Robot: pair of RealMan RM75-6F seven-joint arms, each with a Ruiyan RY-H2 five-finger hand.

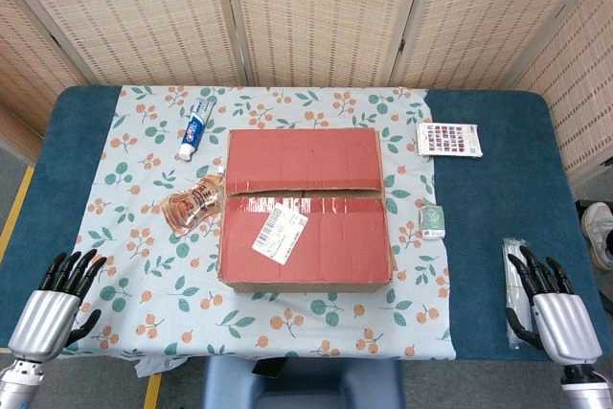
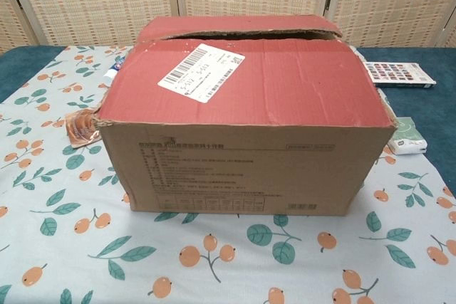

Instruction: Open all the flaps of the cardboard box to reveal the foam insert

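Nearest the chest camera: floral tablecloth (image 2: pixel 214 261), leaf-and-orange print, spread over blue table (image 1: pixel 498 198). Just behind it, cardboard box (image 2: pixel 242 161), brown walls, printed text on near face, standing at middle of cloth. Top closed by two red flaps: near flap (image 1: pixel 306 237) lying flat, bearing white shipping label (image 1: pixel 280 234) toward its left; far flap (image 1: pixel 305 158) lying slightly raised, dark gap showing along seam in chest view. Strip of glossy tape (image 1: pixel 306 204) along seam, apparently split. Foam insert not visible; presumably beneath flaps. Left of box: crumpled brown-orange wrapper (image 1: pixel 190 204) touching or just beside box wall, toothpaste tube (image 1: pixel 195 128) farther back. Right of box: small green-and-white carton (image 1: pixel 434 220) near, flat colour-swatch card (image 1: pixel 449 139) far. Long clear-wrapped item (image 1: pixel 515 284) at near right edge, contents unclear. Left hand (image 1: pixel 59 306) at near left corner, off cloth, fingers spread and pointing away, holding nothing. Right hand (image 1: pixel 548 311) at near right, fingers likewise apart, empty, beside wrapped item. Both well apart from box. Step judged: opening not yet begun, no flap lifted. Next move calls for reaching inward to seam, hooking fingertips under free edge of one red flap, most readily raised far one, and folding it outward while keeping box from sliding on cloth.
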